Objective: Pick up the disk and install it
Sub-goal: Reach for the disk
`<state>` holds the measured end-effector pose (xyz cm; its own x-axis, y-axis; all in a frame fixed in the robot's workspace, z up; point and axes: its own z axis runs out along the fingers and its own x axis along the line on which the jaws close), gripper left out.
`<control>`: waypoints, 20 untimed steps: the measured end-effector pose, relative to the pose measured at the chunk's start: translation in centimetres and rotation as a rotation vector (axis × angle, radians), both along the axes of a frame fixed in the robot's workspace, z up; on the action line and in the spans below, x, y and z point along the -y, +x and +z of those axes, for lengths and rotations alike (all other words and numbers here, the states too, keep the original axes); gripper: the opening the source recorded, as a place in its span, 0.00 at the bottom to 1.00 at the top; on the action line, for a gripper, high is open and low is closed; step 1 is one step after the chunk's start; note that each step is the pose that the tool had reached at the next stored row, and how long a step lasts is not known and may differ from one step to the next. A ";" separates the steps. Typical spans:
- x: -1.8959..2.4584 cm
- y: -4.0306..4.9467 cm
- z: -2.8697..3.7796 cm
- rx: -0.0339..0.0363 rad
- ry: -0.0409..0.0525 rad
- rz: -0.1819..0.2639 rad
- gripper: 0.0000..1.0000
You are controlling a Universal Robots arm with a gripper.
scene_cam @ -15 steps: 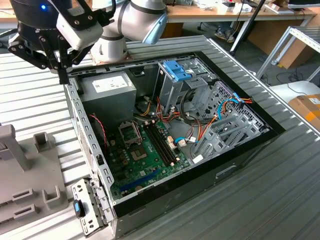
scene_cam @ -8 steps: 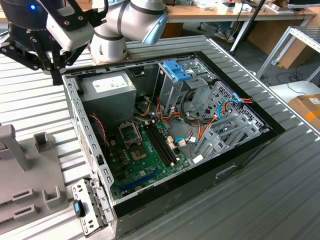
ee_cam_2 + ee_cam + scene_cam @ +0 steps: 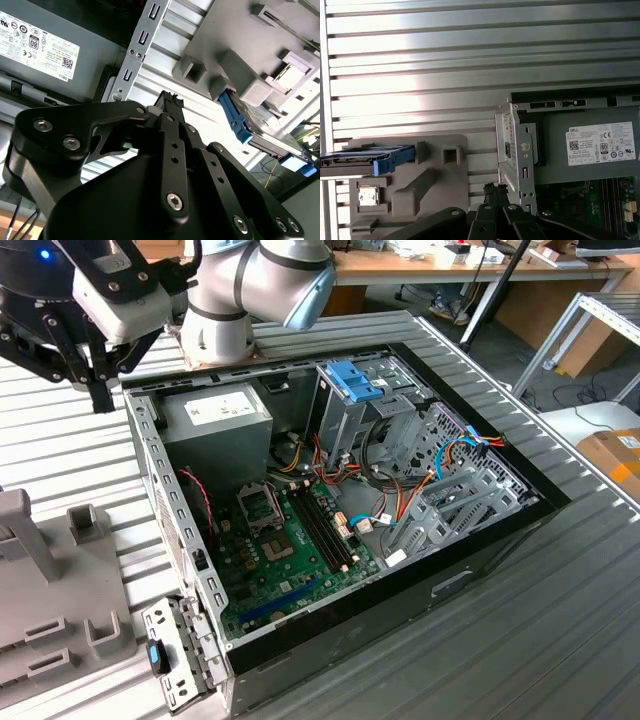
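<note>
The hand (image 3: 101, 398), upper left in the exterior view beside the computer case (image 3: 470, 565), is closed together on nothing. The disk (image 3: 365, 161) sits edge-on in a grey stand (image 3: 435, 185) on the desk (image 3: 470, 65), apart from the hand. The frame edge cuts off the disk's far end.

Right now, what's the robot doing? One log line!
fingers: shut, empty | disk: in grey holder, untouched | place: over table beside computer case
</note>
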<state>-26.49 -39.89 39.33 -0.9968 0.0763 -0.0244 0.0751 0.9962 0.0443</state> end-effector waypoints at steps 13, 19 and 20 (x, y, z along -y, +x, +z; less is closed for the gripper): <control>0.00 -3.02 0.00 0.0000 0.0000 0.000 0.11; 0.00 -4.06 0.00 0.0000 0.0000 0.000 0.11; 0.00 -4.09 0.00 0.0001 0.0001 0.000 0.11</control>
<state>-30.58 -39.89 39.33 -0.9968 0.0761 -0.0245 0.0750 0.9962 0.0444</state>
